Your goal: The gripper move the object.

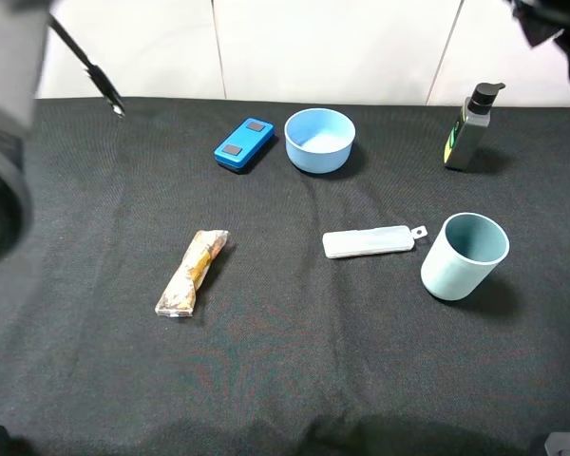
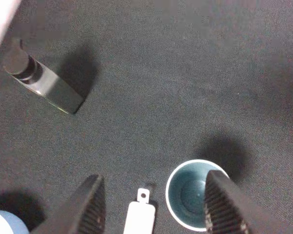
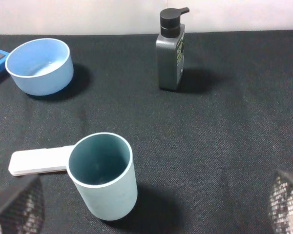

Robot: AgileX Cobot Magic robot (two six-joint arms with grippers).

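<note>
I hold my right gripper (image 3: 154, 195) spread open, the cup (image 3: 101, 173) upright ahead, placed for a side grasp

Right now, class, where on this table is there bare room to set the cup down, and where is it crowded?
Bare: the front strip before the snack bar and cup; the gap between bowl and bottle. Crowded: white case beside the cup.

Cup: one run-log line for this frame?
cup: upright on black cloth, untouched | left tool: open, empty | right tool: open, empty
</note>
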